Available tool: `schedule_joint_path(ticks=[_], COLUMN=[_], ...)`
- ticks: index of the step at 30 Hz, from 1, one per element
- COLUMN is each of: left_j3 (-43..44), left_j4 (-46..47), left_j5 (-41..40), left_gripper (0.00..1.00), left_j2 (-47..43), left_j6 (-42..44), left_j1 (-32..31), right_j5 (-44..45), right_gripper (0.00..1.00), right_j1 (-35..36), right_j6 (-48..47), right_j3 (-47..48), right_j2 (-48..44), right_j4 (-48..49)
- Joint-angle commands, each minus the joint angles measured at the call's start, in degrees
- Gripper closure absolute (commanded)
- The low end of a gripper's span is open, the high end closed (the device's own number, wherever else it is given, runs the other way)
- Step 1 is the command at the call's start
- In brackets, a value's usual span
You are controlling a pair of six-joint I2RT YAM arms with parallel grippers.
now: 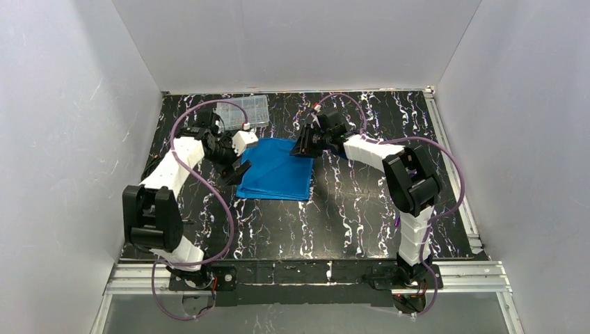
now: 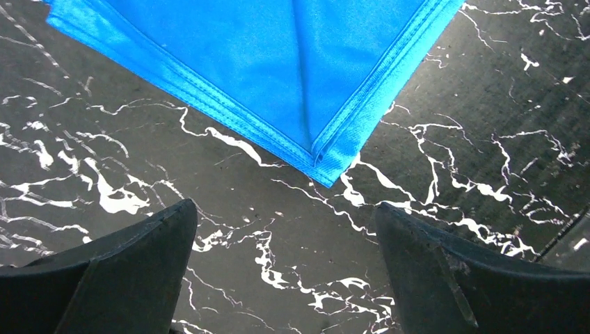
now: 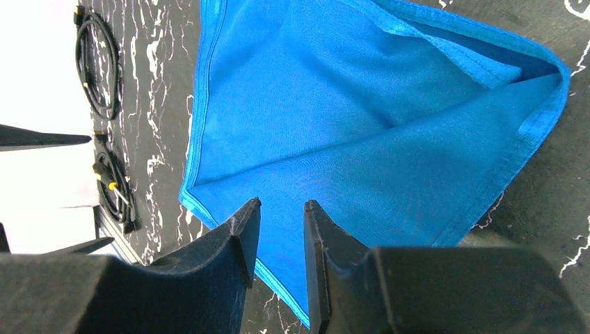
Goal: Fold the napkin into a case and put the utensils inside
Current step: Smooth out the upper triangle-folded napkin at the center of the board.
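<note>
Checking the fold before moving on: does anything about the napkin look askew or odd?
Yes: the folded napkin gapes at one corner in the right wrist view, its layers apart instead of flat. The corner by the left gripper is slightly offset, the lower layer sticking out past the upper.

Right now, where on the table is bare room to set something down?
Free: the strip between the napkin and the arm bases, and the far right corner beyond the right arm. Crowded: around the napkin, clear box, left tool and right tool.

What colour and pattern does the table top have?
The table is black with white marble-like veins, shown best in the left wrist view.
</note>
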Motion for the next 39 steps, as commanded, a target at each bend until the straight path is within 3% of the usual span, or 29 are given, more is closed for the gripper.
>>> schedule_joint_path(ticks=[1, 6, 13, 30, 39], left_j3=[4.1, -7.0, -6.8, -9.6, -11.8], left_j4=[-11.9, 0.2, 3.0, 8.2, 12.0], left_j5=[4.6, 1.3, -0.5, -3.2, -5.0], left_gripper=[0.02, 0.11, 0.39, 0.46, 0.67], left_j2=[6.2, 1.9, 5.0, 6.7, 6.5], left_j6=[3.9, 4.4, 4.2, 5.7, 5.5], left_j1=[-0.1, -4.9, -6.0, -5.9, -5.9], right_j5=[-1.0, -1.0, -1.3, -1.3, -1.8], right_gripper=[0.62, 0.62, 0.62, 0.65, 0.65], right_j1=[-0.7, -1.1, -1.1, -1.1, -1.8], right_j6=[0.6, 0.6, 0.9, 1.1, 1.7], right_j3=[-1.2, -2.2, -2.4, -3.0, -2.0], right_j2=[-3.9, -4.8, -4.9, -5.4, -5.1], right_j4=[3.4, 4.1, 4.5, 4.5, 4.6])
